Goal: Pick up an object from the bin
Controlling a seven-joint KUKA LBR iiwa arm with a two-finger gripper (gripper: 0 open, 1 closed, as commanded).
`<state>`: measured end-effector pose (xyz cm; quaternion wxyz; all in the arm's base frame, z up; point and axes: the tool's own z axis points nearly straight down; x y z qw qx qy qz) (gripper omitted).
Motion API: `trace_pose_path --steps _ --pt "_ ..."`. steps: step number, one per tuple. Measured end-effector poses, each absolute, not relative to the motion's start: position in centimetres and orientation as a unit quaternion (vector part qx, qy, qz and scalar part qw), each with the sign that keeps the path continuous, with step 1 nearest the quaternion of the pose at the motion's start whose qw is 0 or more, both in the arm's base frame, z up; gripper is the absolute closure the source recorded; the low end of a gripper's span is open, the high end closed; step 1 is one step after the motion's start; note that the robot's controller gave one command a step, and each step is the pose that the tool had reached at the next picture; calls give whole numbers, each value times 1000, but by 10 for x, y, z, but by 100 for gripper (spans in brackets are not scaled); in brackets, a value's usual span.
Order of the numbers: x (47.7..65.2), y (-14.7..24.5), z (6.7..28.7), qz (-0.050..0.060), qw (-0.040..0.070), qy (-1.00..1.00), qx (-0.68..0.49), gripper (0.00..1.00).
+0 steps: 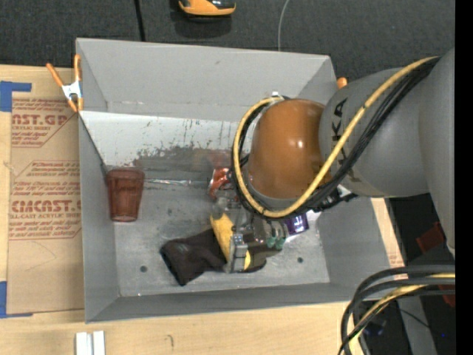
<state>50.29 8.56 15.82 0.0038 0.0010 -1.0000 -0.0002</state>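
Note:
My gripper (pixel 239 248) is low in the bin's front middle, below the arm's wrist. It is down among a yellow, banana-like thing (pixel 221 229) and a dark brown, crumpled cloth-like thing (pixel 192 257) that spreads out to its left. The gripper touches or overlaps both, and I cannot tell whether either is held. A small red and white thing (pixel 219 177) lies just behind, partly hidden by the arm.
A translucent red-brown cup (pixel 124 193) lies on its side against the bin's left wall. A purple and white thing (pixel 297 223) peeks out under the arm on the right. The arm covers part of the bin's right half.

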Motion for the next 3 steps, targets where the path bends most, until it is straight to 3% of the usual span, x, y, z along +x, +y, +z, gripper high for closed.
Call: trace_pose_path --steps 1,2,3 --pt "505 85 163 -1 0 -1000 0 0" --pt "504 84 126 0 -3 -999 41 0" --pt "501 83 71 -1 -3 -998 64 100"
